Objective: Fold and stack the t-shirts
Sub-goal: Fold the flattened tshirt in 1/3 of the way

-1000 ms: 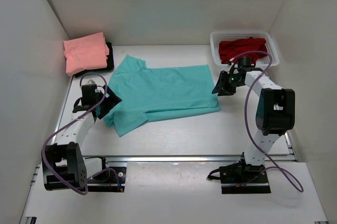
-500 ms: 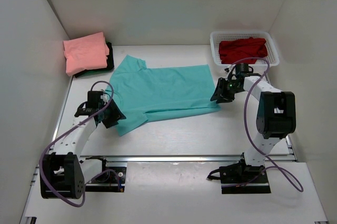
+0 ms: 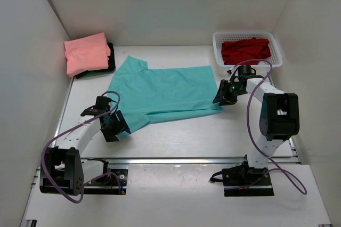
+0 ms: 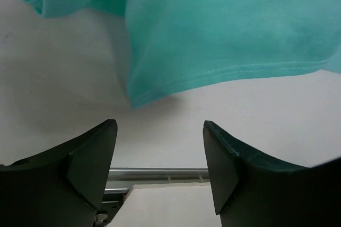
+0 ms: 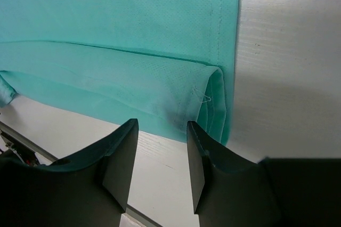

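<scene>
The teal t-shirt (image 3: 162,91) lies spread across the middle of the table, its near long edge folded over. My left gripper (image 3: 118,129) is open and empty by the shirt's near left sleeve (image 4: 213,40). My right gripper (image 3: 219,98) is open and empty just above the shirt's folded near right corner (image 5: 213,99). The salmon pink t-shirt (image 3: 86,52) lies folded on a very dark t-shirt (image 3: 105,66) at the back left. The red t-shirt (image 3: 245,49) lies in the white basket (image 3: 218,40) at the back right.
White walls close in the table on the left, back and right. A metal rail (image 3: 186,160) runs along the table's near edge, also visible in the left wrist view (image 4: 160,173). Cables loop from both arms.
My left gripper has moved toward the near edge along the shirt's left side, to the sleeve's near tip. My right gripper has shifted slightly toward the near edge at the shirt's right corner.
</scene>
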`<state>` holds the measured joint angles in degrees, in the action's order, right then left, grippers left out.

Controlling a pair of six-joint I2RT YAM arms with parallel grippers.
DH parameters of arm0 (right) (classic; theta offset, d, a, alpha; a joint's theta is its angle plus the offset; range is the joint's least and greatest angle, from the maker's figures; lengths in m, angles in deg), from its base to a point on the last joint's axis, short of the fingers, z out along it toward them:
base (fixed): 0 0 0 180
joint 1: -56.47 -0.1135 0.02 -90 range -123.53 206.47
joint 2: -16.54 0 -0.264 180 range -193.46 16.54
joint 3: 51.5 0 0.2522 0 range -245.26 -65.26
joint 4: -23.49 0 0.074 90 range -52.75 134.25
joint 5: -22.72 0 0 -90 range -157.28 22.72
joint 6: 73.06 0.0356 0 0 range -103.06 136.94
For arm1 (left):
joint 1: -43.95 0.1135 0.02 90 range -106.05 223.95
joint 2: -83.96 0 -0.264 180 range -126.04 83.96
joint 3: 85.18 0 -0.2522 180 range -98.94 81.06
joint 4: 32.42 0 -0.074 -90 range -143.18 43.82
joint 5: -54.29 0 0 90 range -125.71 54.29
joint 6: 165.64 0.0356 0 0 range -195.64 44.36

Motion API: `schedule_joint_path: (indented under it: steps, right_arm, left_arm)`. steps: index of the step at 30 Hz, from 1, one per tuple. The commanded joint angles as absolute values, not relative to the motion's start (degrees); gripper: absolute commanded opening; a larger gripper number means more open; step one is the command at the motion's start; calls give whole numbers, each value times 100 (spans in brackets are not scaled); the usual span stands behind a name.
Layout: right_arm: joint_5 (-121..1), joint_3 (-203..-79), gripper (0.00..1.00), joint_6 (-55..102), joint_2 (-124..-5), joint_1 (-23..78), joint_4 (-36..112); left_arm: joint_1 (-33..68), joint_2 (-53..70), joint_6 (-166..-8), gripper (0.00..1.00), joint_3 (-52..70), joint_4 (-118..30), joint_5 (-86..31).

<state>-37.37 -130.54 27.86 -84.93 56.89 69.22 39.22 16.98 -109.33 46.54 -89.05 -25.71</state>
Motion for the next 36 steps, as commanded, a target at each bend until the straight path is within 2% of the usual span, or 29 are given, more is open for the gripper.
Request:
schedule_joint_path:
  steps: [1, 7, 12, 15, 17, 18, 20, 22, 23, 24, 36]
  right_arm:
    - [-3696, -13162, 40, 2749, -8487, 5682, 6705]
    - [-4063, -13267, 39, 2731, -8567, 5497, 6959]
    - [-4135, -13206, 39, 2740, -8681, 5524, 6960]
    - [-4275, -13276, 40, 2801, -8804, 5436, 7126]
    - [-4364, -13320, 39, 2802, -8874, 5392, 7074]
    - [-4311, -13259, 39, 2819, -8866, 5374, 7022]
    - [-4284, -13346, 33, 2889, -8980, 5304, 6986]
    - [-4284, -13512, 15, 2880, -9120, 5295, 7117]
    - [-4224, -13566, 10, 2846, -9138, 5278, 7135]
    - [-4223, -13679, 1, 2828, -9147, 5286, 7275]
    - [-3775, -13311, 0, 2863, -8383, 5400, 7575]
  left_arm:
    - [3885, 1681, -10833, 77, 4529, -9301, -2867]
    - [3833, 1506, -10807, 76, 4590, -9303, -2876]
    - [3841, 1479, -10973, 61, 4766, -9013, -2885]
    - [3771, 1418, -11044, 46, 4836, -8829, -2911]
    - [3832, 1365, -11106, 27, 4915, -8575, -2824]
    - [3859, 1365, -11106, 25, 4915, -8538, -2745]
    - [3832, 1374, -11176, 4, 4986, -8354, -2709]
    - [3815, 1339, -11211, 2, 5021, -8248, -2613]
    - [3815, 1347, -11211, 0, 5003, -8222, -2613]
    - [3824, 1408, -11159, 0, 4986, -8257, -2578]
    - [4043, 2110, -10887, 0, 4468, -9169, -2805]
